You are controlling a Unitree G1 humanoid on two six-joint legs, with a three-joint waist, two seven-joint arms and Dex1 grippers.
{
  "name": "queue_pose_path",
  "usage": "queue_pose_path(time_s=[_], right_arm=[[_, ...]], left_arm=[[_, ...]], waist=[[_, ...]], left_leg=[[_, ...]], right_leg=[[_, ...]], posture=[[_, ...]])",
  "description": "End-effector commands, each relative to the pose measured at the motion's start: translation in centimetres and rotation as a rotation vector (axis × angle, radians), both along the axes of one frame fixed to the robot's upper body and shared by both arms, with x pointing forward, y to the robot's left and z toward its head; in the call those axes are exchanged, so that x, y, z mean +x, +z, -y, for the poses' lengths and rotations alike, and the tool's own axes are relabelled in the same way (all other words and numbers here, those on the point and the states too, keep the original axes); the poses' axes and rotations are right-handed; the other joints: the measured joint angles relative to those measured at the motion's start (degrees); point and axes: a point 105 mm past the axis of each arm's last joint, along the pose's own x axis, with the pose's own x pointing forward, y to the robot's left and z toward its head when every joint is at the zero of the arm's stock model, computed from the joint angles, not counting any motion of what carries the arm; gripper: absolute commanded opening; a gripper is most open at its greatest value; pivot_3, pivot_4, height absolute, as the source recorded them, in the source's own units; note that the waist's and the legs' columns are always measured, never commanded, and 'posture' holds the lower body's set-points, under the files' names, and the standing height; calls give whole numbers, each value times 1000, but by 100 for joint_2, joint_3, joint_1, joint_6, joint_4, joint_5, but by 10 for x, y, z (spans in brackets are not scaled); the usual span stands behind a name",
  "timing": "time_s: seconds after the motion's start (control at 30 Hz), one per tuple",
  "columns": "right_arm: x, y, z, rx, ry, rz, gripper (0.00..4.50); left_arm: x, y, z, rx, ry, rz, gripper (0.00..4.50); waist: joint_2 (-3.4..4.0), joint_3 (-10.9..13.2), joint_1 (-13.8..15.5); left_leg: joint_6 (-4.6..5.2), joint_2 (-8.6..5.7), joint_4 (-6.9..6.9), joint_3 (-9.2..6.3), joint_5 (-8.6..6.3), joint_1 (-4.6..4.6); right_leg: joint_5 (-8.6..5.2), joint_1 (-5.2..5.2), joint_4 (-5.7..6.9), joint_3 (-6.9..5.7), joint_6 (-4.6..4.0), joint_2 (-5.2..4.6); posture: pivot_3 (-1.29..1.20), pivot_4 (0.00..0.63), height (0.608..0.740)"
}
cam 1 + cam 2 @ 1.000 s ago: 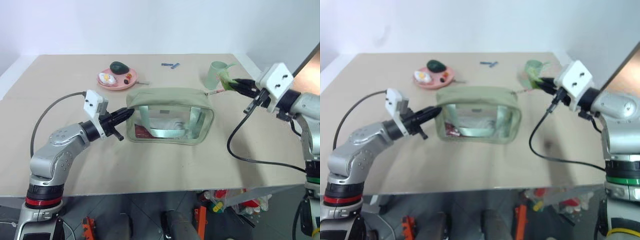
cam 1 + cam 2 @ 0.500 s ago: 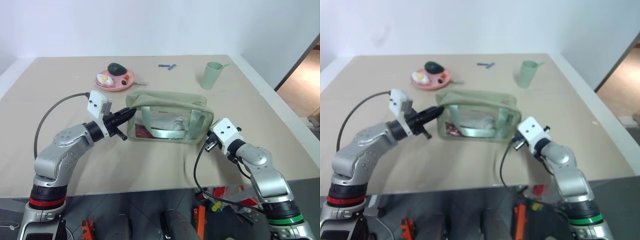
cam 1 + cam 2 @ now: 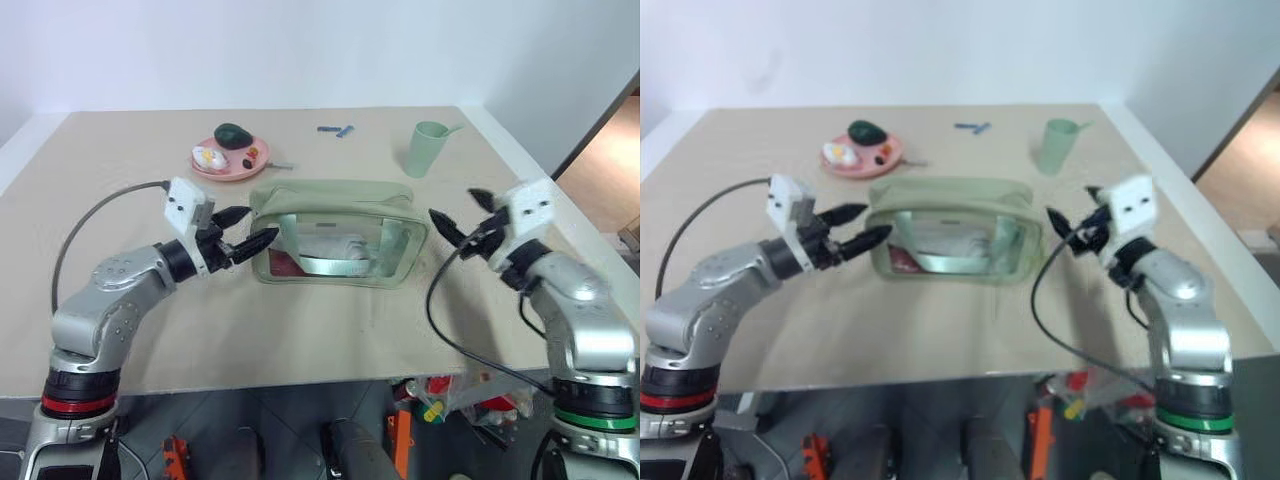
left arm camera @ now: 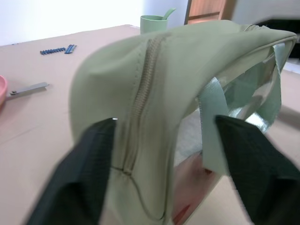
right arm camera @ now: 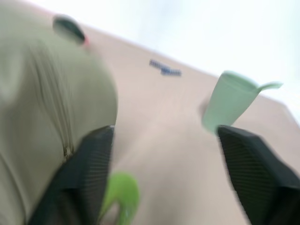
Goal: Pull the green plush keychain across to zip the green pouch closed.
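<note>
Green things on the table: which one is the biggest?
The green pouch, the boxy bag with clear sides between the grippers. The green cup and dark avocado-like item are far smaller.

My tan table (image 3: 120, 150) carries the green pouch (image 3: 340, 232) at its middle. Behind it sit a pink plate (image 3: 228, 163), a pale green cup (image 3: 426, 148) and small blue pieces (image 3: 338, 130).

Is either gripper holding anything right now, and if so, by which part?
Nothing is held. The left gripper stands open at the green pouch's end, and the right gripper is open beside the other end.

head cameras overlook table (image 3: 330, 330), wrist cameras close at pouch (image 4: 154, 93) ends
</note>
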Motion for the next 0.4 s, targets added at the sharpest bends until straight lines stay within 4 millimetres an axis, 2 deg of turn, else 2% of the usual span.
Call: queue_pose_path(time_s=[0.03,0.1,0.17,0.23,0.3,0.4], right_arm=[[-35,13,-13,65,159,-18,4441],[-51,3,-19,61,225,-83,4441],[-67,-12,-23,38,280,-158,4441],[-87,-35,-32,-48,377,-264,4441],[-95,-49,-37,-104,423,-310,4441],[-97,-56,-42,-117,451,-305,4441]], left_arm=[[-17,18,-10,-21,-38,41,4381],[-26,12,-15,-2,-52,14,4381],[-39,-3,-21,58,-79,-25,4381],[-48,-25,-27,207,-60,0,4381],[-49,-45,-31,279,-49,-58,4381],[-46,-54,-32,320,-31,-57,4381]], waist=[[-2,-1,0],[-1,-1,-2],[-1,-1,-14],[3,1,-13],[1,0,-3],[0,1,-1]], left_leg=[[0,1,-7,-4,0,1],[0,1,-18,-4,0,8],[0,1,-37,0,0,18],[-1,1,-40,3,0,21],[-1,1,-49,3,0,26],[-1,2,-37,1,1,26]], right_leg=[[-4,0,0,-3,-1,1],[-10,2,0,-2,-3,0],[-20,0,-1,1,-6,-1],[-26,-4,0,2,-13,-1],[-47,-3,-1,1,-44,-3],[-46,-1,-1,-3,-43,-2]], posture=[[0,150,740],[0,150,740],[0,150,740],[0,150,740],[0,150,740],[0,150,740]])
